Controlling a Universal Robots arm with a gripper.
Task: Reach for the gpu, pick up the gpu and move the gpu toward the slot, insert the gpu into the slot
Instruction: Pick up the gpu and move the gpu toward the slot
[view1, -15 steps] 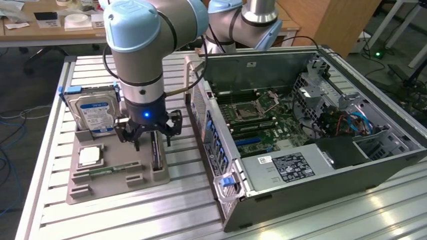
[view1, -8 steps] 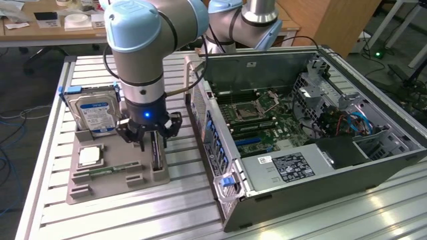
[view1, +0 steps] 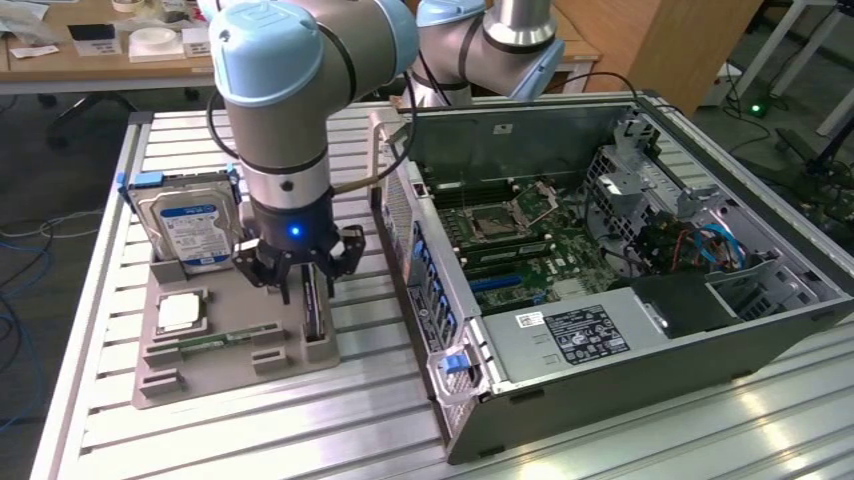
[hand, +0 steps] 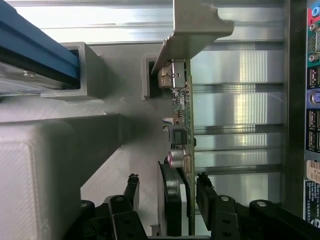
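Gripper: black gripper (view1: 310, 285) (hand: 167, 182), jaws apart, straddles the upright thin green gpu card (view1: 314, 318) (hand: 184, 107), left of centre.
Wrist view: pale metal bracket (hand: 192, 25); gap between finger (hand: 132, 189) and card.
Nearby: silver hard drive (view1: 187, 230), open computer case (view1: 641, 365).

In the exterior view, the hard drive (view1: 187, 228) stands at ten o'clock from the gpu (view1: 312, 318), the computer case (view1: 667, 362) close at three. Bare tabletop (view1: 347, 420) lies at six.

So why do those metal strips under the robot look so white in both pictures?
Exterior view: light glares off the ribbed metal table in pale streaks, while the open computer case is shaded inside; wrist view: the same slats flare white behind the gpu, and the grey holder beside it lies in soft shadow.
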